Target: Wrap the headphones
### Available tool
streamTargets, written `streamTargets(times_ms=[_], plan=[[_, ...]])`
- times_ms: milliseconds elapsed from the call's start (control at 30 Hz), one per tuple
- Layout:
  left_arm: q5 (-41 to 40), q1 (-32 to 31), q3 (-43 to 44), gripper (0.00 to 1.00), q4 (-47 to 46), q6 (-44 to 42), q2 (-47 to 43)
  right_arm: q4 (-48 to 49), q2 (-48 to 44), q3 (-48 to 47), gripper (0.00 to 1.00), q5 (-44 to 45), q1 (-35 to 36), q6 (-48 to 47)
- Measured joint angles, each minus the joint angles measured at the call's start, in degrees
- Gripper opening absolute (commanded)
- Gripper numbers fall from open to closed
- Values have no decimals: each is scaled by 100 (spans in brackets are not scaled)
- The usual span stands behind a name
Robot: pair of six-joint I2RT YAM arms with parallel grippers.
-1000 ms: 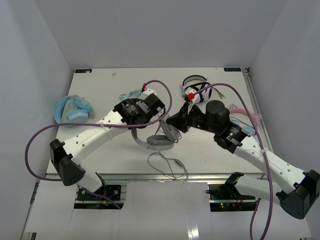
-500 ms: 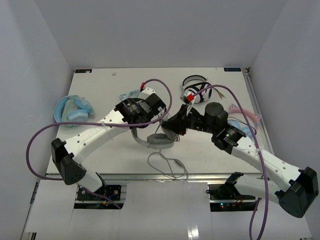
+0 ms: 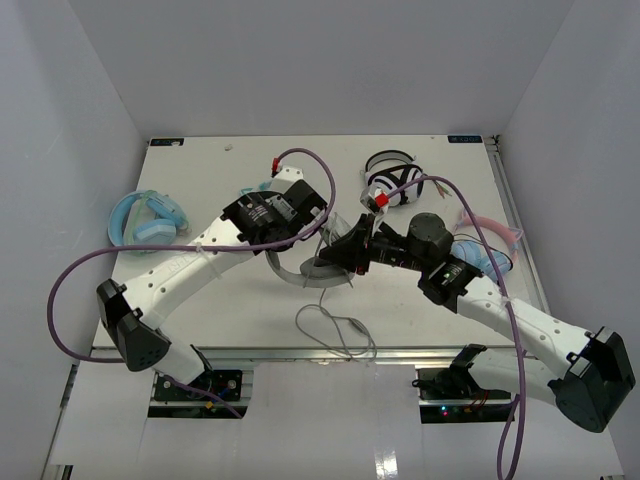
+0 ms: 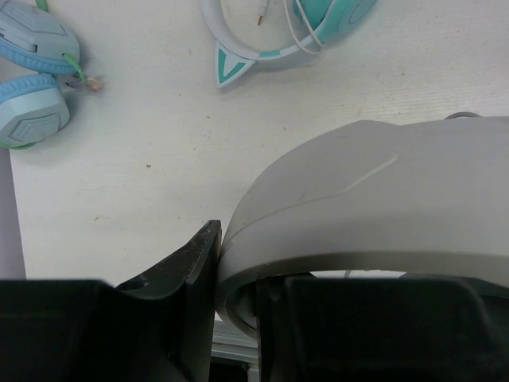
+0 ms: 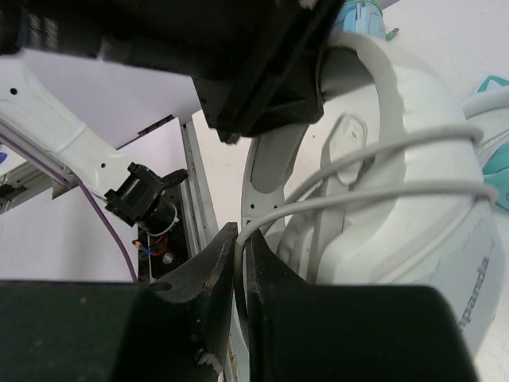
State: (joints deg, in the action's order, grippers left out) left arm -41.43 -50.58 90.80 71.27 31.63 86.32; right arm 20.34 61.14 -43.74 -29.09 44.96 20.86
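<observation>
Grey cable point(image 3: 350, 321) lies slack in a loop on the bench point(image 3: 250, 310), near its front edge. Just beyond, mid-bench, the headphones point(image 3: 318, 272) are held between both arms. The left gripper point(image 4: 238, 270) is clamped on the headband point(image 4: 358, 191), whose arc runs left to right. The right gripper point(image 5: 240, 239) pinches the cable just beside the cup point(image 5: 413, 263), which two turns cross. The right arm is nearer the slack, so winding likely falls to it. Farthest back lie striped headphones point(image 3: 392, 180).
</observation>
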Motion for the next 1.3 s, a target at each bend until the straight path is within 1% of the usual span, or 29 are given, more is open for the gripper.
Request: streamTargets(times_ms=[267,533,700,833,900,1167,1300], plan=[[300,128,1,0,-251,45,-331,263,-144,154,10,445,115,14],[484,159,18,0,-344,147,-388,355,-238,154,9,913,333,-33],[487,163,50,0,-365,215,-388,404,-235,154,13,1054,387,-51],[546,167,40,0,-537,234,-415,420,-168,110,9,1114,416,-71],[555,173,39,0,-617,231,-430,377,-95,0,8,1156,431,-106],[483,258,-109,0,-989,292,-464,-31,244,-758,8,1207,439,-204],[481,247,-280,0,-1122,290,-511,-102,326,-880,8,1201,475,-225]])
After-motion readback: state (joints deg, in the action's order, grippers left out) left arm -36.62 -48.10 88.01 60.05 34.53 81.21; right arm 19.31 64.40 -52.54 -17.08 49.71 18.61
